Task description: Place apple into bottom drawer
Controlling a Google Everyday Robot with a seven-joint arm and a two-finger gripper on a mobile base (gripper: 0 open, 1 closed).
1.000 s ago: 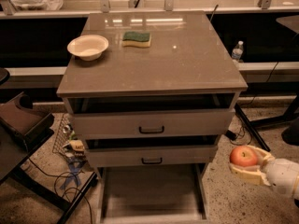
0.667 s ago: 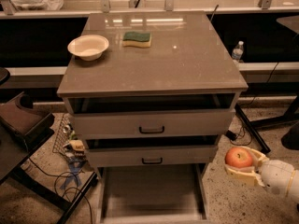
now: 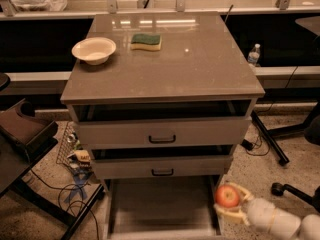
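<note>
The apple [image 3: 227,196] is small, round and red-orange, and sits between the cream fingers of my gripper [image 3: 229,203] at the lower right. The gripper is shut on it and holds it just beside the right wall of the bottom drawer [image 3: 161,206], near its front corner. The bottom drawer is pulled out, a wide flat tray with low side walls, below the two upper drawers of the grey-brown cabinet [image 3: 162,134]. Its floor shows nothing lying in it. My arm comes in from the bottom right corner.
A cream bowl [image 3: 94,50] and a green-and-yellow sponge [image 3: 146,41] lie on the cabinet top. A water bottle [image 3: 254,54] stands right of the cabinet. Cables and a wire basket [image 3: 75,154] lie on the floor at left, chair legs [image 3: 280,149] at right.
My gripper has carried the apple down and slightly left, from out to the right of the cabinet to the right edge of the bottom drawer.
</note>
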